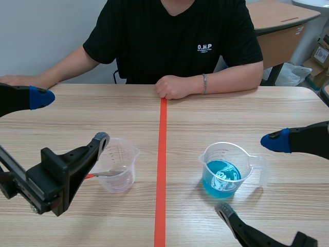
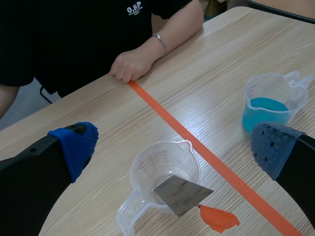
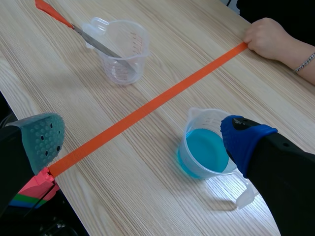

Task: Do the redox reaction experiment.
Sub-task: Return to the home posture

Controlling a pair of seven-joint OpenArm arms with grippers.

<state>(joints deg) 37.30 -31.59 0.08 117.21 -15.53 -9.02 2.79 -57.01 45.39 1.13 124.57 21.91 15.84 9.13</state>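
Step in hand, as judged: pre-grasp, reagents not yet combined. Left gripper (image 1: 71, 118) spread, empty, over the clear cup (image 1: 119, 164) at lower left, which contains the metal strip (image 2: 181, 195). Right gripper (image 3: 142, 140) spread, empty, by the blue solution cup (image 1: 226, 170), lower right of centre. Next move calls for a firm grasp before bringing metal and solution together

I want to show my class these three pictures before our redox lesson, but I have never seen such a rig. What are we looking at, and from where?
Two black robot arms sit at a table. The scene view looks from between them; each wrist view comes from a camera on one arm, looking past its own fingers. The left gripper and the right gripper are open and hold nothing. On the table stand a clear cup, with a metal piece with an orange end leaning in it, and a cup of blue liquid. The orange tape line is only a mark. A person sits opposite, one hand resting at the tape's far end.
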